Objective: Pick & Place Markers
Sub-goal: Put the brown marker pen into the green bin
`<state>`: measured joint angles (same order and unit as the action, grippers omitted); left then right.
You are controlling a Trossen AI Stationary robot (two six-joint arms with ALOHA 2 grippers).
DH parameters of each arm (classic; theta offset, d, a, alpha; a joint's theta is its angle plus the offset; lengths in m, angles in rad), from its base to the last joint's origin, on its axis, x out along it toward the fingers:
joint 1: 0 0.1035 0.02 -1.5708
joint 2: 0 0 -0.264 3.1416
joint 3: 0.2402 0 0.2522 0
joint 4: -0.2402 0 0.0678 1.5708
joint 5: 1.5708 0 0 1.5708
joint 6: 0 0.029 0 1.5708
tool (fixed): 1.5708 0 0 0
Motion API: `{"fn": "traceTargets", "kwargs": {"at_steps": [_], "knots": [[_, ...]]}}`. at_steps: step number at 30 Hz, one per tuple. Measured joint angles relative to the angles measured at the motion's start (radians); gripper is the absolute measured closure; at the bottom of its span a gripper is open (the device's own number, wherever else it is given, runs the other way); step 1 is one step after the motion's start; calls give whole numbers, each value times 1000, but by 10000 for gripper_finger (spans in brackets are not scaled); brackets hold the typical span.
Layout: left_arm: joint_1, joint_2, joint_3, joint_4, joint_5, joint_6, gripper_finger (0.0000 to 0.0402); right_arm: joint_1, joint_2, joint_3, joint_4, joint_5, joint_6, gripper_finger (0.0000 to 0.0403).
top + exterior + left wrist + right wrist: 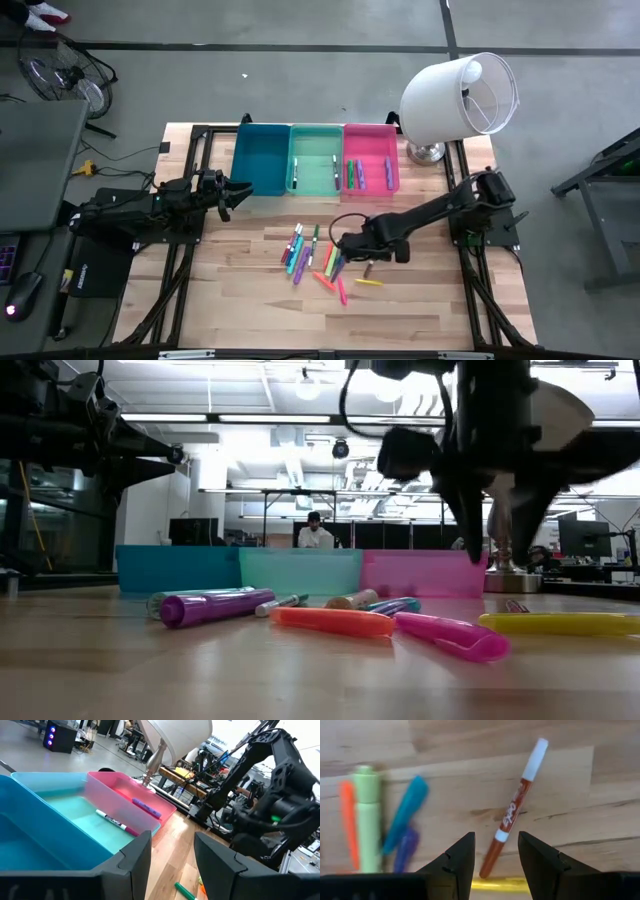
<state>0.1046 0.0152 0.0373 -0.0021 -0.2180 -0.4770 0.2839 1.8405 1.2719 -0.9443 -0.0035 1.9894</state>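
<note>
Right gripper (495, 857) hangs over the table (420, 300), fingers parted and holding nothing, with a brown white-capped marker (512, 810) lying between and just ahead of its tips. Beside it lie green, teal, purple and orange markers (402, 820). Farther off, the left gripper (172, 855), also parted and empty, waits by the blue bin (45, 825).

In the right wrist view, the brown marker (512, 817) lay in full view, its lower end between the fingers; a yellow marker (495, 885) showed only as a strip between the fingers. In the high view, individual markers in the pile (318, 260) could be told apart by colour.
</note>
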Motion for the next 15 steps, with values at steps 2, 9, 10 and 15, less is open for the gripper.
{"fn": "traceTargets", "kwargs": {"at_steps": [2, 9, 10, 15], "knots": [[0, 0, 0, 0, 0, 0, 254, -1, 7, -25, 21, -19, 24, 263], [0, 0, 0, 0, 0, 0, 254, -1, 7, -85, 82, -79, 89, 263], [0, 0, 0, 0, 0, 0, 254, -3, 7, -92, 100, -81, 97, 263], [0, 0, 0, 0, 0, 0, 254, -12, 6, -130, 148, -82, 126, 263]]}}
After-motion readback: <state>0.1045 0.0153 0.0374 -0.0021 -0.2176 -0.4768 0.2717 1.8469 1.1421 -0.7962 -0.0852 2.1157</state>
